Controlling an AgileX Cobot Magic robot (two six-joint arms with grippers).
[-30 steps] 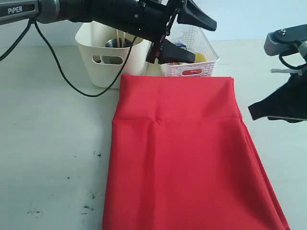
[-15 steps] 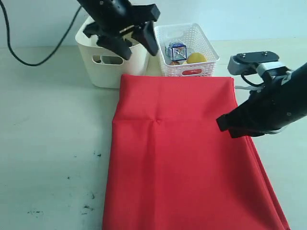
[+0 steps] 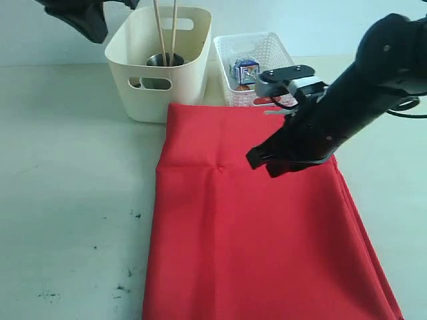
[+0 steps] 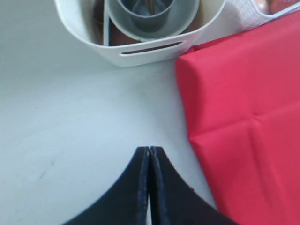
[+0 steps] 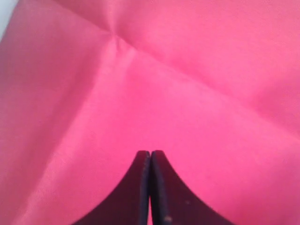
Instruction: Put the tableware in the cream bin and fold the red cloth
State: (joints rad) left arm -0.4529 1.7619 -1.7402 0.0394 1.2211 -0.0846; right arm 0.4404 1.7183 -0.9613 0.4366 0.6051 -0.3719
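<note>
The cream bin (image 3: 160, 73) stands at the back of the table with two chopsticks (image 3: 167, 27) sticking up out of it from a steel cup (image 3: 165, 61). In the left wrist view the bin (image 4: 140, 47) holds that cup (image 4: 146, 16) inside a pale bowl (image 4: 187, 18). The red cloth (image 3: 253, 233) lies flat in front, creased across its far part. My left gripper (image 3: 97, 33) hangs high at the back left, away from the bin, shut (image 4: 149, 149) and empty. My right gripper (image 3: 259, 162) hovers over the cloth (image 5: 187, 93), shut (image 5: 150, 152) on nothing.
A white lattice basket (image 3: 257, 67) with a small milk carton (image 3: 245, 70) stands right of the bin, touching the cloth's far edge. Bare pale table (image 3: 73, 187) stretches left of the cloth, with a few dark specks near the front.
The left arm has pulled back up and to the left from above the bin, and its jaws have gone from open to shut. The right arm has swung left over the cloth.
</note>
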